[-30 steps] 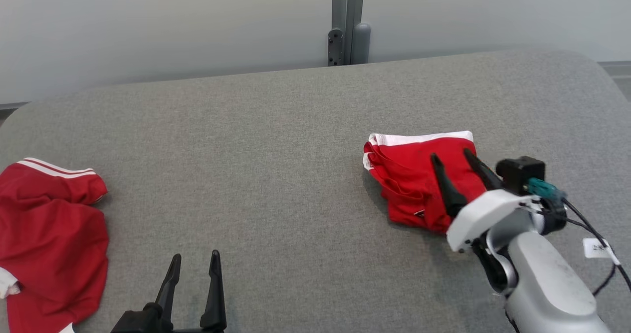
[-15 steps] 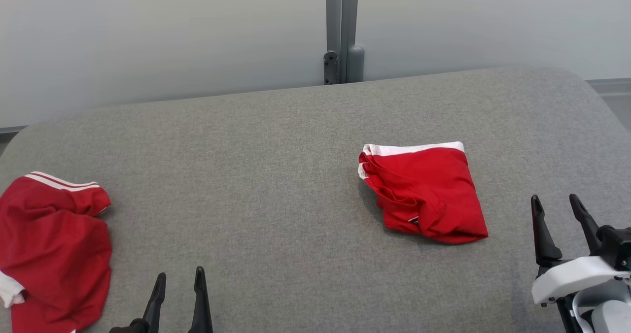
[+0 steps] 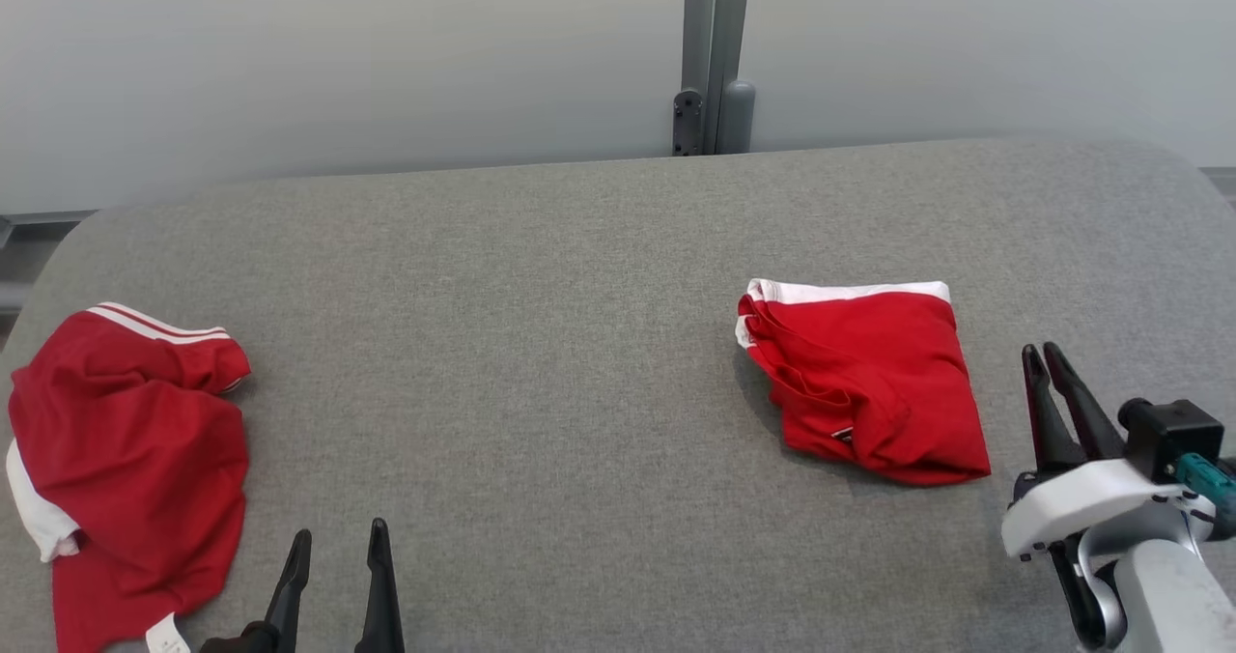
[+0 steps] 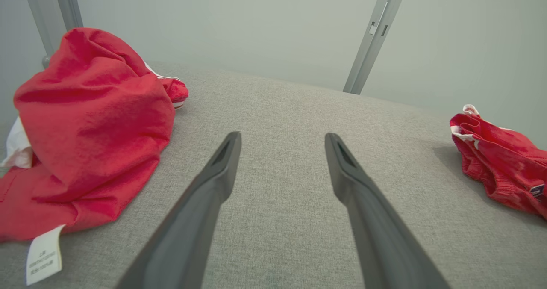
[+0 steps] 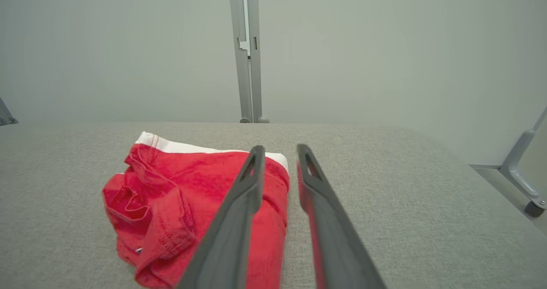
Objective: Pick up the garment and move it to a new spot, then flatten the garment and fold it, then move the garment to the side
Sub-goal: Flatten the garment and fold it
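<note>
A folded red garment with a white band lies flat on the right of the grey padded table. It also shows in the right wrist view and at the right edge of the left wrist view. My right gripper hovers just right of it, apart from the cloth, fingers drawn close with a small gap and nothing between them. A second red garment lies crumpled at the table's left edge. My left gripper stands open and empty at the near edge.
A grey metal post rises behind the table against a pale wall. The crumpled garment's white label lies on the cloth near my left fingers. The table's rounded right corner and a metal frame leg lie beyond my right gripper.
My right gripper has drawn back off the folded garment to its right, and its fingers have narrowed. The head camera has shifted. The left gripper stays open.
</note>
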